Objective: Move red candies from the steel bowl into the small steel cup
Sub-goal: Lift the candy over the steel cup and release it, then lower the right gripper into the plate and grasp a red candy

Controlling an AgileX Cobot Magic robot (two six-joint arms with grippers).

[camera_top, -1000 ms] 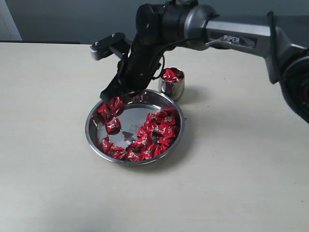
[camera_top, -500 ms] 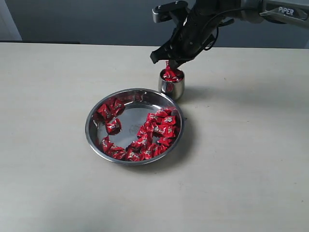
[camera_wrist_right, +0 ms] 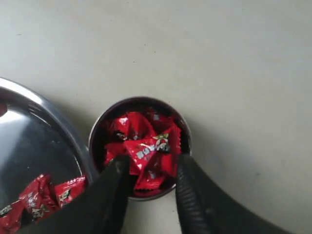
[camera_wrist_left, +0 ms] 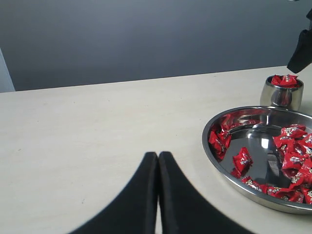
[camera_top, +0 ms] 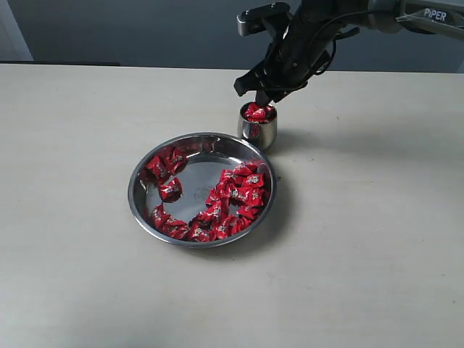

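The steel bowl (camera_top: 133, 190) sits mid-table with many red candies (camera_top: 239, 196) along its right and left sides. Just behind its far rim stands the small steel cup (camera_top: 258, 132), heaped with red candies (camera_top: 257, 112). My right gripper (camera_top: 264, 94) hovers directly over the cup. In the right wrist view its jaws (camera_wrist_right: 152, 163) stand open on either side of the cup (camera_wrist_right: 139, 99), and the top candy (camera_wrist_right: 146, 148) lies on the heap, free of both fingers. My left gripper (camera_wrist_left: 158, 155) is shut and empty, high over bare table to the left of the bowl (camera_wrist_left: 214, 156).
The table is a pale, plain surface, with a dark wall behind its far edge. The right arm reaches in from the upper right, over the table behind the cup. Nothing else stands on the table.
The right gripper rose from the bowl's far-left rim and swung right to above the cup. Its jaws have opened, and a candy now lies on top of the cup's heap.
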